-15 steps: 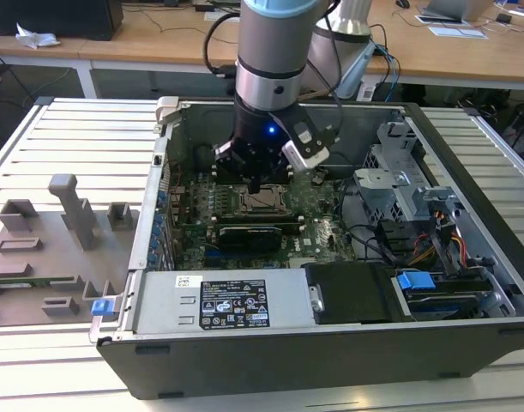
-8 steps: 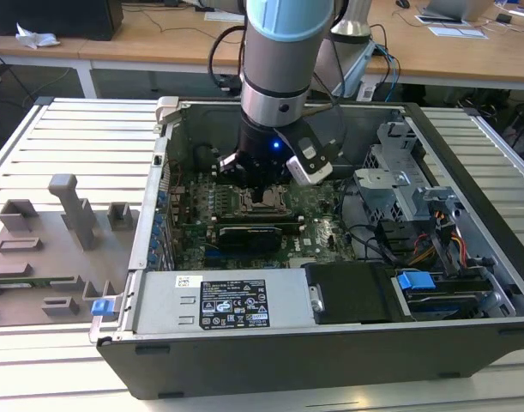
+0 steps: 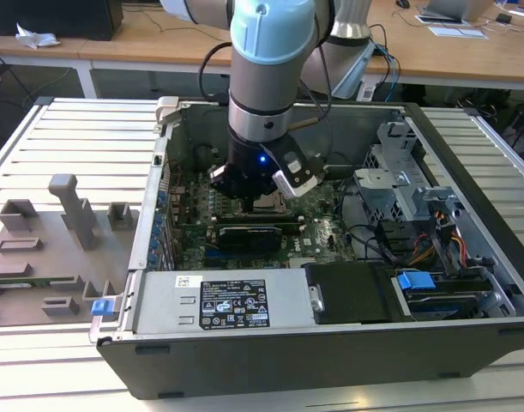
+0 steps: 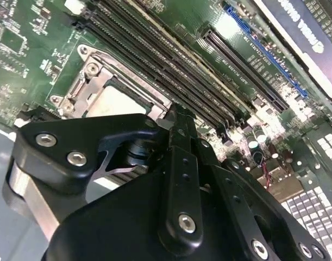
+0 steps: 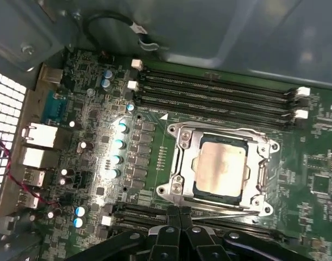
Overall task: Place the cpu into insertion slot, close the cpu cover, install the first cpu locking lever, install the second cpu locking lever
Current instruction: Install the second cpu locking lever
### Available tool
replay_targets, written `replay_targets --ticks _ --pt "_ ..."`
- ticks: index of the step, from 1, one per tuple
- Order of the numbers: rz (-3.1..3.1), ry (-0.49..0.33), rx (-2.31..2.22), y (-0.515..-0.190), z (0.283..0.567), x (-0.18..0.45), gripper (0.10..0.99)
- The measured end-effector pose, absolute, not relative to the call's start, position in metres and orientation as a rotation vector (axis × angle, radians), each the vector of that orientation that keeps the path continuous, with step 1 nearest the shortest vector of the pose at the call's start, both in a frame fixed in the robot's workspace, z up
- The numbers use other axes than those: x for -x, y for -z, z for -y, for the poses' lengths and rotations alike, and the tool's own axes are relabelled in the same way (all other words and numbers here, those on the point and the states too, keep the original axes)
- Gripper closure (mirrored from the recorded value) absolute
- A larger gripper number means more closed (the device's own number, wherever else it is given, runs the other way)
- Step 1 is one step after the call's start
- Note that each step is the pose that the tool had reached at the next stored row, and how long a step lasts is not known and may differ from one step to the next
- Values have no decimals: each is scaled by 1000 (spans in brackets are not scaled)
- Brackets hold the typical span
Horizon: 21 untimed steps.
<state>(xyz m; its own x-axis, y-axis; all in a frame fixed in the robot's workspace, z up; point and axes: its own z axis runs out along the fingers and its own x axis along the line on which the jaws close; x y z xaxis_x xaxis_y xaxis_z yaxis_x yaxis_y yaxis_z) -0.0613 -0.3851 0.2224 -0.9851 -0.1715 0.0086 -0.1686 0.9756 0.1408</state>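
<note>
1. In the exterior view, an open computer case [image 3: 330,257] lies on a slatted table [image 3: 64,129]. The arm [image 3: 270,60] reaches straight down into the case, and its gripper [image 3: 255,199] hangs just above the socket on the green motherboard [image 3: 193,219]. A sliver of the cpu [image 3: 268,204] shows right under the gripper. On the exterior view's right of the socket sits a grey drive cage [image 3: 399,172]; towards the camera from the socket lie a dark card [image 3: 257,233] and a labelled power supply [image 3: 219,302]. The case walls stand back from the socket, with low board between, and the case is open above.

2. In the second wrist view, the gripper [image 4: 174,117] has its two fingers [image 4: 182,157] pressed together, pinching nothing. The tip is near the corner of the cover [image 4: 92,65], which lies flat around the cpu [image 4: 114,103]. Just beside the socket run long black memory slots [image 4: 155,60].

3. In the first wrist view, the cpu [image 5: 221,165] sits seated in the slot [image 5: 195,179], with the cover [image 5: 179,141] down over its edges, framing it. The gripper [image 5: 179,213] is just beside the cover's edge, fingertips meeting. Memory slots [image 5: 214,92] flank the far side of the socket, a row of capacitors [image 5: 119,149] stands apart on another side, and the board there is low and unobstructed.
</note>
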Motion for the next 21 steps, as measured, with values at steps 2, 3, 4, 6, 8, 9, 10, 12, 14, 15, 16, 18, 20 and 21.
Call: replay_targets --ticks 2,3,4,6,8,9,10,12,14,15,16,18,20,21 --pt "3102 218 -268 -218 386 64 980" --pt "3101 219 -268 -216 386 66 980" --pt "3102 219 -268 -214 386 68 980" --pt "3099 225 -285 -209 387 71 980" --pt "3096 237 -306 -208 387 72 980" --pt "3095 244 -315 -207 386 72 980" --pt "3092 259 -331 -206 386 73 980" --pt "3086 277 -363 -204 386 74 980" --pt "3082 280 -382 -202 386 75 980" --pt "3079 283 -399 -201 385 75 980" --pt "3078 285 -412 -200 383 75 980" --pt "3075 285 -425 -200 381 75 980" --pt "3074 285 -431 -200 381 75 980" --pt "3073 284 -433 -200 381 75 980"
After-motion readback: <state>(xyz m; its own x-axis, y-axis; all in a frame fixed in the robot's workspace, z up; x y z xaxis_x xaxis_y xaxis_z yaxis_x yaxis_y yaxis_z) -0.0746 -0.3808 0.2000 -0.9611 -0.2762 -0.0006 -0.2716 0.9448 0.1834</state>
